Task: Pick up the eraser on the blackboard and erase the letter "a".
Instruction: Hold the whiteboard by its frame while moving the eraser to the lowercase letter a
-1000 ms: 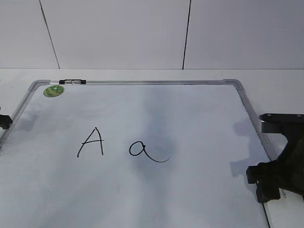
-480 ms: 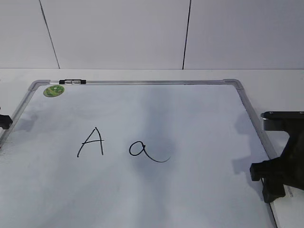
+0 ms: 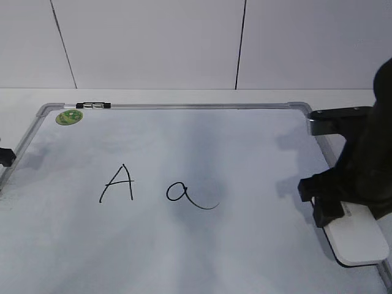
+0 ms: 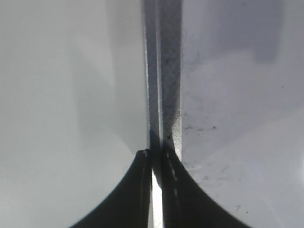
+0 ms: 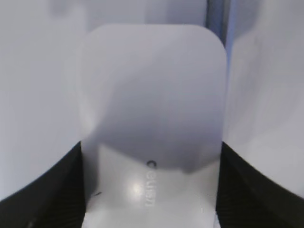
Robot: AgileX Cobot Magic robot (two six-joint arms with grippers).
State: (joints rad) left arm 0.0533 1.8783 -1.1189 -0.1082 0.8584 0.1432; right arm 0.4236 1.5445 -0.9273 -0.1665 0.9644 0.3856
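The right gripper [image 3: 334, 208] has moved up into the right side of the frame within the last second, closed around the eraser [image 3: 355, 236], which now shows at lower right on the blackboard [image 3: 257, 263]. The letter "a" [image 3: 187, 195] sits untouched at centre, so wiping can begin. The left gripper [image 4: 153, 164] rests pinched together at the frame.

One blackboard [image 3: 184, 245], one eraser [image 3: 358, 236], two handwritten letters — "A" [image 3: 118, 182], "a" [image 3: 184, 194] — one green sticker [image 3: 69, 116].

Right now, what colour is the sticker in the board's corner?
Green, on the round sticker at the far left corner of the board; it shows only in the exterior view.
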